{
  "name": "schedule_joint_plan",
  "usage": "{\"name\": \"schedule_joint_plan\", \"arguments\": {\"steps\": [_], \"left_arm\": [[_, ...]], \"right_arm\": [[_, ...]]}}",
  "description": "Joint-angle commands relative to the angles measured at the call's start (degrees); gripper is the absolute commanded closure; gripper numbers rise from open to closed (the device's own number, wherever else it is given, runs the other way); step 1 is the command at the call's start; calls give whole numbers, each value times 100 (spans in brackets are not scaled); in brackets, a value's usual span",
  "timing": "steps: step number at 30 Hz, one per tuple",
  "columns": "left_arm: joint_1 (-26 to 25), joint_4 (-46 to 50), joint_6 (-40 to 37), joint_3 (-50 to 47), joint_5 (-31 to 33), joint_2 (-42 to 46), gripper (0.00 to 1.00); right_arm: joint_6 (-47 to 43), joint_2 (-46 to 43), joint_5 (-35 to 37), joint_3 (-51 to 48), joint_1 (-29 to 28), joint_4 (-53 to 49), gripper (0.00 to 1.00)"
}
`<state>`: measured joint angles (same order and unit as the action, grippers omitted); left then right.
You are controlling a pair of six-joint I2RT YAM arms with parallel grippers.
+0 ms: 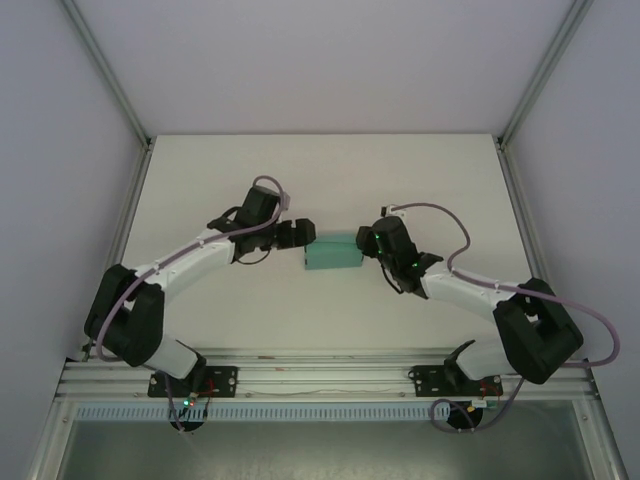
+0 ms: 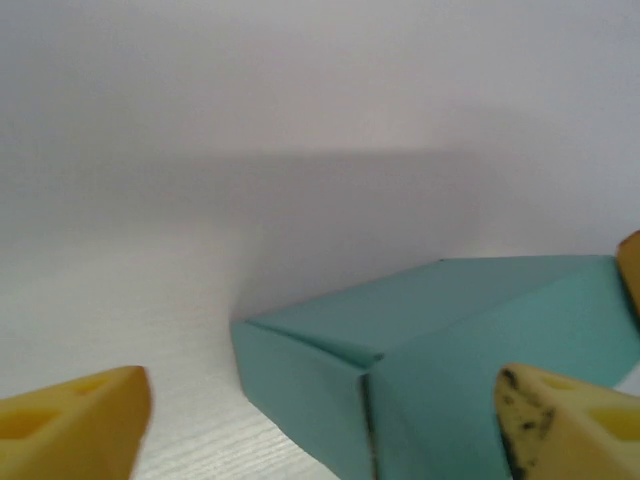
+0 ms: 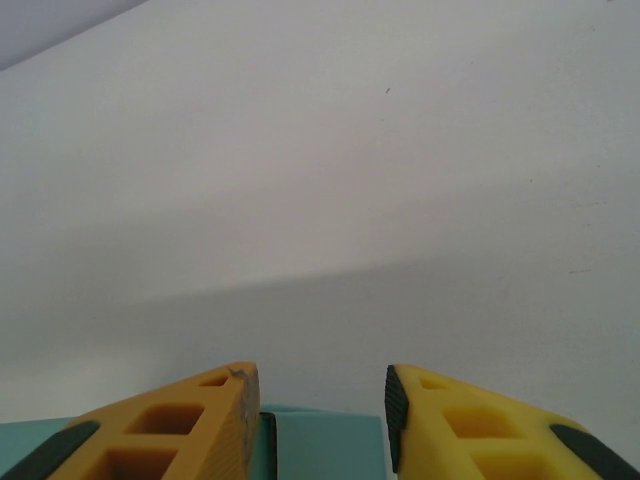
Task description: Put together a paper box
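The paper box (image 1: 333, 253) is a small teal-green folded box lying on the white table (image 1: 320, 170) between both arms. In the left wrist view the paper box (image 2: 470, 320) shows a closed top and a near corner with a slightly lifted fold. My left gripper (image 1: 305, 232) is at the box's left end; the left gripper (image 2: 322, 400) is open, its yellow fingers (image 2: 80, 425) spread wide either side of that corner. My right gripper (image 1: 368, 240) is at the box's right end. The right gripper (image 3: 322, 385) is closed on the paper box (image 3: 325, 445), whose teal edge shows in the gap.
Pale enclosure walls and aluminium posts (image 1: 105, 70) surround the table. A metal rail (image 1: 320, 375) carrying both arm bases runs along the near edge. A yellow fingertip (image 2: 630, 265) of the other gripper pokes in beyond the box.
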<state>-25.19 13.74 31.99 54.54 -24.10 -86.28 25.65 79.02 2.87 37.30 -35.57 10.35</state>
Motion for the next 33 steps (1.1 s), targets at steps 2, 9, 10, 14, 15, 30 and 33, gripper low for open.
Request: {"name": "schedule_joint_plan", "arguments": {"steps": [2, 9, 10, 14, 15, 30, 33], "left_arm": [[158, -952, 454, -800, -740, -265, 41], [264, -2256, 873, -2065, -1040, -561, 76], [255, -2464, 845, -2197, -1134, -598, 80], [260, -3200, 645, -2776, -1079, -703, 97], [250, -3320, 480, -2877, -1008, -749, 100], [140, -4536, 210, -3336, -1073, -993, 100], [0, -3592, 58, -2906, -745, -585, 100]], "right_arm": [[-354, 465, -190, -801, -8, -485, 63], [-583, 932, -608, -1519, -3, 894, 71], [-595, 985, -636, -1619, -5, 1116, 72], [-716, 1203, -762, -2097, -9, 2011, 72], [-792, 1273, -825, -2192, -4, 2205, 72], [-1283, 1635, -708, -2323, -64, 3088, 85], [-1201, 1129, -731, -1886, -67, 2035, 79]]}}
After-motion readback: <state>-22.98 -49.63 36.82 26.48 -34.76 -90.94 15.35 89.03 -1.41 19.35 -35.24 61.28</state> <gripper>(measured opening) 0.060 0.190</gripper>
